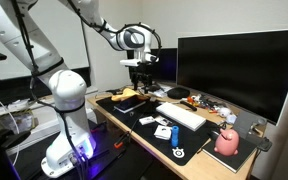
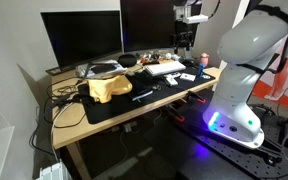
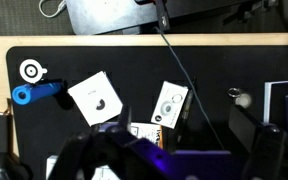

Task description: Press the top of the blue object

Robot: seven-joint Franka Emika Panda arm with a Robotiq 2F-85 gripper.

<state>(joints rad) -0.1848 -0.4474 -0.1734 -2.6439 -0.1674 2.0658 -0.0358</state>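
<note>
The blue object (image 3: 26,95) is a small bright-blue upright cylinder. It lies on the black mat (image 3: 234,60) at the far left of the wrist view, just below a white round disc (image 3: 31,70). I can pick it out in either exterior view. My gripper (image 3: 174,150) hangs high above the desk in both exterior views (image 1: 139,65) (image 2: 187,35). Its fingers are spread wide and empty. It is well to the right of the blue object in the wrist view, with nothing between the fingers.
Two white cards (image 3: 96,98) (image 3: 169,103) and a thin black cable (image 3: 184,75) lie on the mat. A white keyboard (image 1: 181,115), a large monitor (image 1: 234,70), a pink rounded object (image 1: 227,143) and a yellow cloth (image 2: 109,88) are on the desk.
</note>
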